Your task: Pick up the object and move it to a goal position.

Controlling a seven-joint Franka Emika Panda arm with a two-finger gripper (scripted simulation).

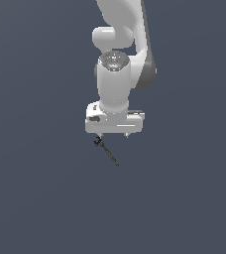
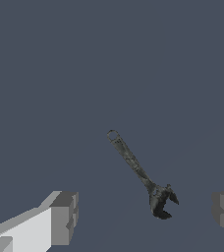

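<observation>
End effector (image 2: 143, 214) wide apart, empty, above the dark wrench-like object (image 2: 139, 172).

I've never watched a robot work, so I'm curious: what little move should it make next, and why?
Probably lower the tool straight down. Its fingers are spread wide with the small dark wrench between them in the wrist view, nearer one finger, and nothing is gripped yet. In the exterior view the wrench lies just below the tool.

White rounded arm (image 1: 116, 74), grey joint shading, metallic cap; boxy white tool (image 1: 114, 135), grey fingertips (image 2: 65, 217).
</observation>
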